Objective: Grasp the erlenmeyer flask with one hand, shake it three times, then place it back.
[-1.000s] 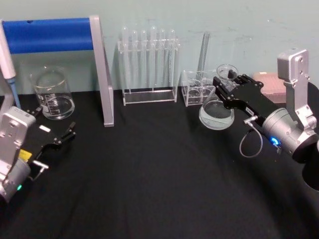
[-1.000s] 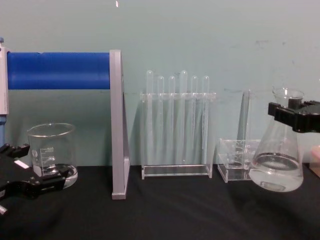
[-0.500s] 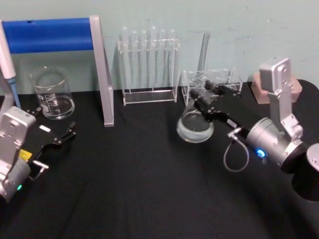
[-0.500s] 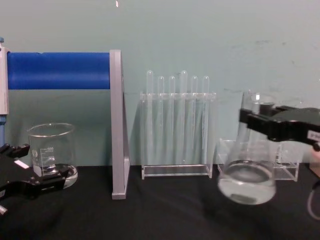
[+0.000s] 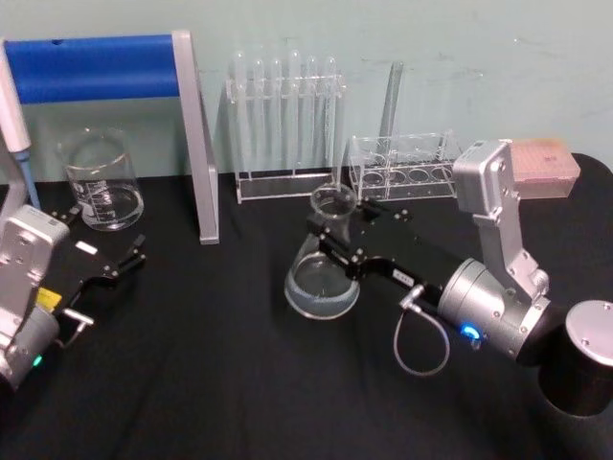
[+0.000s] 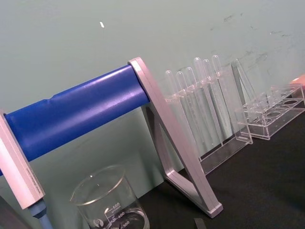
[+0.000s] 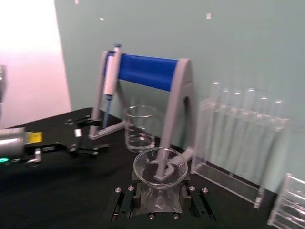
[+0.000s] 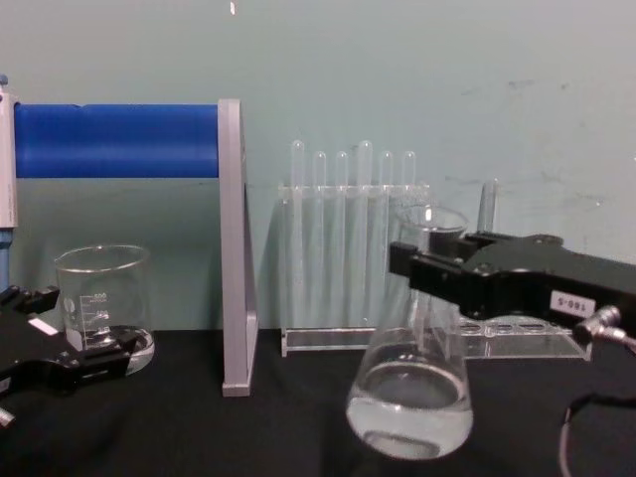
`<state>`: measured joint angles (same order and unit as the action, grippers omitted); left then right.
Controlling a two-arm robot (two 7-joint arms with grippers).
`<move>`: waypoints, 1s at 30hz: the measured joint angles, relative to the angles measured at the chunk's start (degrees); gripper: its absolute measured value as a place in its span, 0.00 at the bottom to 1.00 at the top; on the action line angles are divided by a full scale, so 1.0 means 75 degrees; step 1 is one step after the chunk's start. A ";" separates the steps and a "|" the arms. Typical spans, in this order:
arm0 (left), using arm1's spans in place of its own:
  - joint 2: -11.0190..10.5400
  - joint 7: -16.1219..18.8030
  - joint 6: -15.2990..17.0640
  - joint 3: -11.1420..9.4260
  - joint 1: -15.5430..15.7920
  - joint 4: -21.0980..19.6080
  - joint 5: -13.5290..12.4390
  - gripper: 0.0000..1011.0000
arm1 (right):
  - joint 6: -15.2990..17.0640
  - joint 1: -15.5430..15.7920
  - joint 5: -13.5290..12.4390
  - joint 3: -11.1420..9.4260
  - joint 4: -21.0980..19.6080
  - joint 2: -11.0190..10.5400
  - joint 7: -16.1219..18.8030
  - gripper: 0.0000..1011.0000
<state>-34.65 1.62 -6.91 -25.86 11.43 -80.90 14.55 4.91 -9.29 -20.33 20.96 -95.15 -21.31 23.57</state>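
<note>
The erlenmeyer flask (image 5: 323, 278) is clamped at its neck in the right end effector (image 5: 333, 232); short, level strokes should avoid sloshing. The left end effector (image 5: 115, 264) idles near the beaker (image 5: 101, 182), jaws apart.

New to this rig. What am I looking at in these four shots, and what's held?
A two-armed robot at a black-covered table. One picture comes from its head looking down, one from its chest looking across, one from each wrist. The right pincer grips a cone-shaped glass flask by the neck; it holds a little clear liquid. The left pincer sits open near a glass beaker. Along the back stand a blue-barred frame, a rack of test tubes and a low clear rack.
</note>
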 joint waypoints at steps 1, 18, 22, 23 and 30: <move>0.0000 0.0000 0.0000 0.0000 0.0000 0.0000 0.0000 0.99 | 0.0000 0.0026 -0.0032 0.0065 -0.0059 -0.0037 0.0052 0.44; 0.0000 0.0000 0.0000 0.0000 0.0000 0.0000 0.0000 0.99 | -0.0027 0.0034 -0.0221 0.0374 -0.0231 -0.0259 0.0086 0.44; 0.0000 0.0000 0.0000 0.0000 0.0000 0.0000 0.0000 0.99 | -0.0062 -0.0083 -0.0219 0.0237 -0.0040 -0.0216 -0.0127 0.44; 0.0000 0.0000 0.0000 0.0000 0.0000 0.0000 0.0000 0.99 | -0.0071 -0.0104 -0.0214 0.0209 -0.0005 -0.0207 -0.0168 0.44; 0.0000 0.0000 0.0001 0.0000 0.0000 0.0000 0.0000 0.99 | -0.0132 -0.0329 -0.0128 -0.0135 0.0412 -0.0103 -0.0541 0.44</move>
<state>-34.65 1.62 -6.91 -25.86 11.43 -80.90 14.55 3.92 -11.76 -21.29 19.95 -92.06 -22.08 19.51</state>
